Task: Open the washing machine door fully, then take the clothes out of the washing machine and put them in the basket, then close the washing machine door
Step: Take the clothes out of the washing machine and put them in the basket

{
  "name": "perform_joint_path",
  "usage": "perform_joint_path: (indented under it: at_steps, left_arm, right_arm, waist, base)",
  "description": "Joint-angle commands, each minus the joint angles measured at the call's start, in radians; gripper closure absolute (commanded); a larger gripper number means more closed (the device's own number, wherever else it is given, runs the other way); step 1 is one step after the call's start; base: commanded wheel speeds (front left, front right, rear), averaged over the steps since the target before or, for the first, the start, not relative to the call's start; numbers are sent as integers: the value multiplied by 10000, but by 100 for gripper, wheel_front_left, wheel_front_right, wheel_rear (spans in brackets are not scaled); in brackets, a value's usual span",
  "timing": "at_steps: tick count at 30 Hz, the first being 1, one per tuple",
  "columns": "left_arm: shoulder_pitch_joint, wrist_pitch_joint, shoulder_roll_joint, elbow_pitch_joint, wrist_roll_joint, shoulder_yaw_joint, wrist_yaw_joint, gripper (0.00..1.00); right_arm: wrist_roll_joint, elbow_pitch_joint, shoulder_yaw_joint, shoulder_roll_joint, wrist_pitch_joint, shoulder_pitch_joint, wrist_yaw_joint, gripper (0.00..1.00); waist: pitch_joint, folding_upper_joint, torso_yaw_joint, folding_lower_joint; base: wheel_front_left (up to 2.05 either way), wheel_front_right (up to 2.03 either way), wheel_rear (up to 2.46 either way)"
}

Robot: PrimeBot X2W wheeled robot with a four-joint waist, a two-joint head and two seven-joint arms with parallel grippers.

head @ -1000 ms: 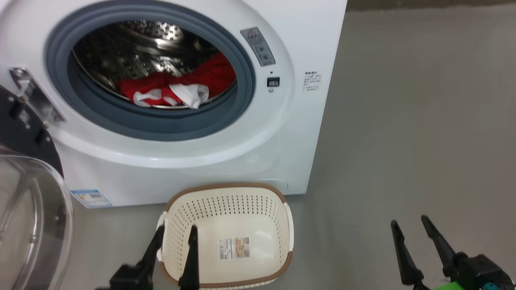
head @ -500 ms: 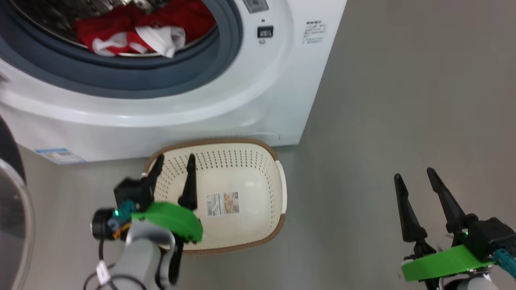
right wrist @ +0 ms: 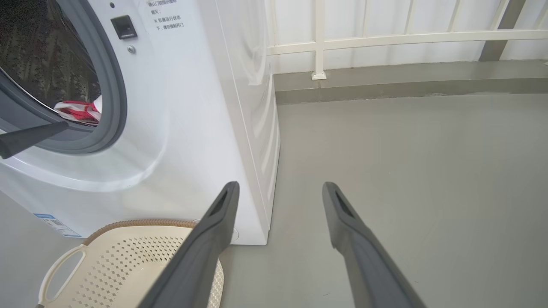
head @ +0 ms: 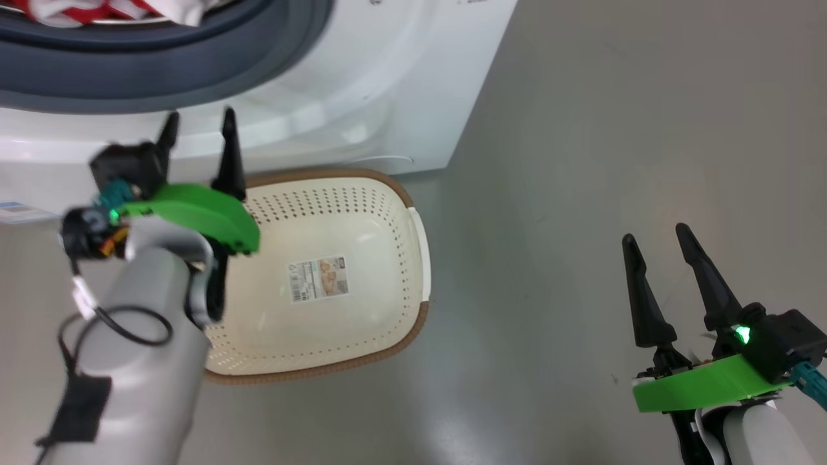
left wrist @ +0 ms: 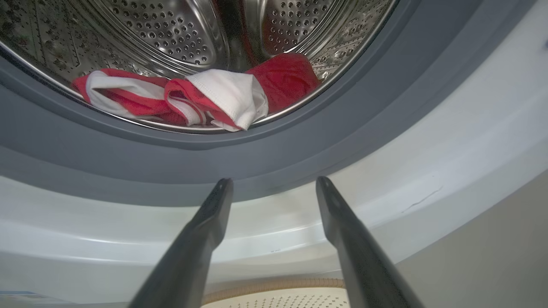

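Two pincers, both spread wide, nothing between the fingers. Left pincer point(left wrist: 274, 182) points at the washing machine point(head: 387, 97) front, just below the grey ring point(left wrist: 128, 158). Clothes point(left wrist: 214, 96) lie at the drum point(left wrist: 171, 30) lip, long axis across the opening; head view crops them. Basket point(head: 362, 213) on floor point(head: 614, 129) before the machine, long axis along its front, left side behind the forearm point(head: 142, 336). Right pincer point(head: 654, 234) over floor, well apart.

Print on washing machine point(right wrist: 192, 128) and basket point(head: 423, 258)
Chinese lines point(right wrist: 168, 21) are showing on the right of its front, one reading roughly "请勿强制开门"; the basket's paper label point(head: 318, 278) and the machine's blue label point(right wrist: 55, 223) are showing unreadable print.
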Motion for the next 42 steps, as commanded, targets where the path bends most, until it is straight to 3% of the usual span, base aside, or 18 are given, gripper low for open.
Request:
perform_joint_path:
  at_steps: [1, 13, 23, 32, 42]
  left_arm:
    - [-543, -112, 488, 15, -24, 347, -87, 0]
    - [-2847, -205, 1419, 702, 62, 850, -26, 0]
    - [-4093, -162, 2120, 1391, 124, 879, -342, 0]
    - [-5198, 1138, 2642, 2490, 95, 739, -400, 0]
    - [-5645, 3130, 2630, 3512, 117, 410, -149, 0]
  right_arm:
    - [174, -214, 323, -118, -65, -212, 48, 0]
    - [631, -117, 677, -118, -65, -753, 48, 0]
    - [888, -12, 996, -118, -65, -1022, 48, 0]
    - [1033, 81, 1175, -118, -65, -1190, 48, 0]
    - [1060, 129, 1215, -118, -65, -1248, 48, 0]
  waist:
    - [476, 0, -417, 0]
    - [1192, 0, -1053, 0]
    - [1494, 0, -1517, 0]
    - [1708, 0, -1786, 0]
    - [1689, 0, -1832, 0]
  base:
    - [0, 0, 0]
    - [0, 0, 0]
    - [0, 0, 0]
    - [0, 0, 0]
    - [0, 0, 0]
